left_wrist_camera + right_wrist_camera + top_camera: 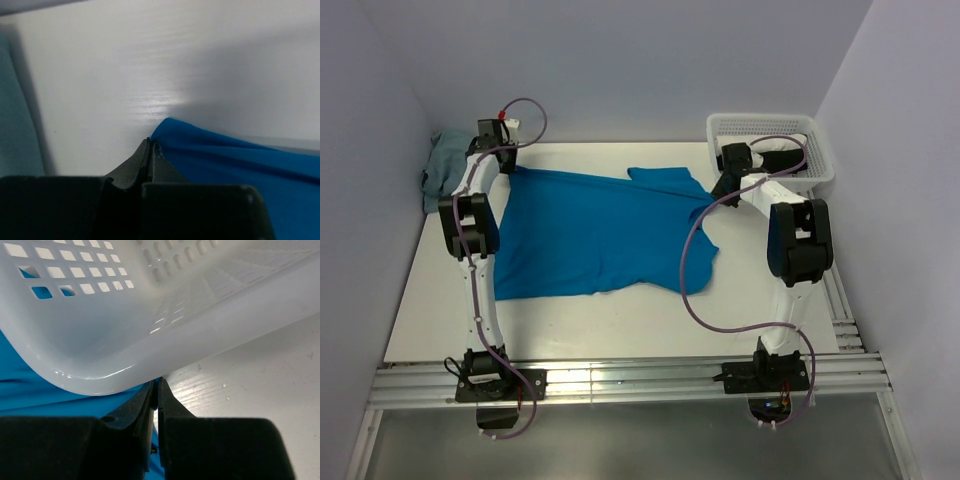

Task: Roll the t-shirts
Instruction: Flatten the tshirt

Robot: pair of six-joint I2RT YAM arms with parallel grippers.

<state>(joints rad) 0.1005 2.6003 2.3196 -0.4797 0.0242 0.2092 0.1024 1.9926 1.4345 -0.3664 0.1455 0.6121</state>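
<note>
Tee (pixel 590 235): it lay spread flat across the middle of the surface (pixel 620 320), not yet rolled, with its two far corners drawn out to points.
Left pincer (pixel 149 150): it was clenched on the tee's far left corner, fingers pressed together with blue cloth bunched against them and lifted a little off the surface.
Right pincer (pixel 156 390): its fingers were closed tight, with blue showing beside and below them. From above, the tee's right corner ran up to it, so it was probably grasping cloth there.
Basket (pixel 760 118): it stood at the far right corner, its rounded wall just above the right fingertips. That grip sat close against it.
Cloth heap (pixel 440 165): dull teal, it was bunched at the far left edge, apart from the work; perhaps another tee waiting.
Why held so: pinching two opposite corners let the arms pull the far edge taut and straight, probably to smooth the cloth before rolling.
Stage: early, by my reading, at spreading or first fold.
Risk: the right arm could nudge the basket.
</note>
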